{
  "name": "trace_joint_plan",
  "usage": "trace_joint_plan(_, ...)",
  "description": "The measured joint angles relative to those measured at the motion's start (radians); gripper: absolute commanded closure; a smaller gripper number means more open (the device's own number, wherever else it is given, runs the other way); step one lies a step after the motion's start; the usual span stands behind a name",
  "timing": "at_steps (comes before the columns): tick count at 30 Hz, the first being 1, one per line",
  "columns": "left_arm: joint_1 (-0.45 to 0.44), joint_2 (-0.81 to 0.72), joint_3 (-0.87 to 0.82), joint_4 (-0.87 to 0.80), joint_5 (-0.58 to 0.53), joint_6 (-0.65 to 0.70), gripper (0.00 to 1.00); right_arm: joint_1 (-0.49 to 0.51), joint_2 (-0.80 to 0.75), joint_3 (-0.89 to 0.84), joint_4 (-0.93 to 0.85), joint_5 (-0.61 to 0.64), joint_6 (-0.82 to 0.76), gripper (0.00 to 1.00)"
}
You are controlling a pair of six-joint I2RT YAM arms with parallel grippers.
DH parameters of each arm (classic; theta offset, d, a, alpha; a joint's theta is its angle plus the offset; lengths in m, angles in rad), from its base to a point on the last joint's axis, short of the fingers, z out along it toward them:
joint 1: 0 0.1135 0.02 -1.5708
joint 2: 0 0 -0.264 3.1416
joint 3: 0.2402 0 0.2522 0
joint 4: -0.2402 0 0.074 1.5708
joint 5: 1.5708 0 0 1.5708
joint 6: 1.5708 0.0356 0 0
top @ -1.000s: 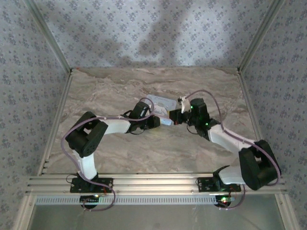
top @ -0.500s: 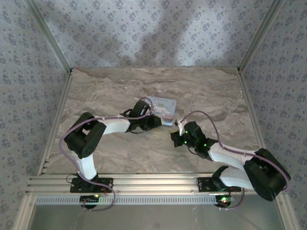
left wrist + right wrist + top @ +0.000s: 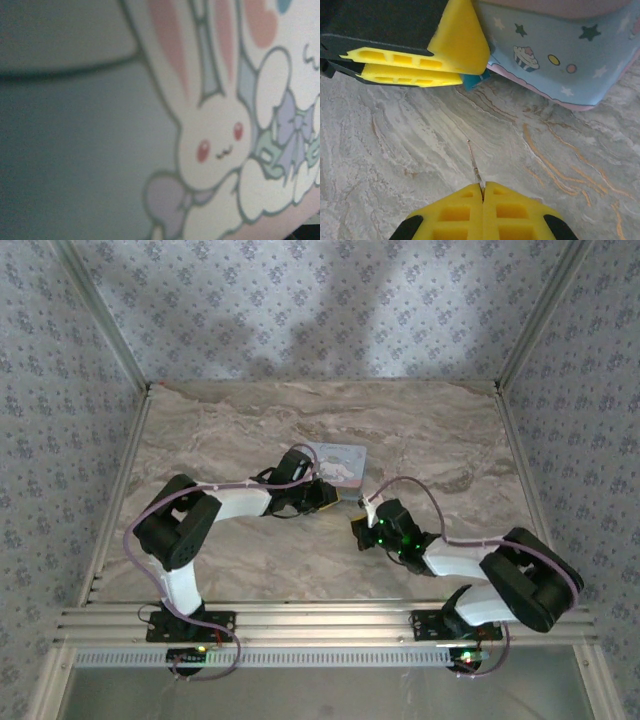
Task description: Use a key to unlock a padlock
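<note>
R gripper (image 3: 482,187) pinches key (image 3: 474,162) between closed pads, blade out low over table (image 3: 395,150), near box (image 3: 560,60). L gripper (image 3: 472,74) pads nearly together on blue bit (image 3: 470,81) touching box edge; bit too hidden to ID.

Open marble table (image 3: 395,135) lies ahead of the right gripper (image 3: 482,189) and its key (image 3: 474,160); the left gripper (image 3: 462,70) and pastel box (image 3: 560,55) wall off the far side.
</note>
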Motion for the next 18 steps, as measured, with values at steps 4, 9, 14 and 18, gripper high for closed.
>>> trace_joint_plan(4, -0.001, -0.004, 0.002, -0.005, 0.004, -0.007, 0.81, 0.0, 0.049, 0.0, 0.073, 0.0, -0.014, 1.0)
trace_joint_plan(9, -0.006, -0.014, 0.002, -0.011, 0.008, -0.012, 0.81, -0.003, 0.1, -0.001, 0.15, 0.0, -0.029, 1.0)
trace_joint_plan(14, -0.006, -0.031, 0.002, -0.026, 0.011, -0.018, 0.81, -0.019, 0.138, -0.001, 0.197, -0.001, -0.032, 1.0)
trace_joint_plan(18, -0.006, -0.035, 0.002, -0.029, 0.011, -0.018, 0.81, -0.029, 0.157, -0.001, 0.225, -0.002, -0.032, 1.0)
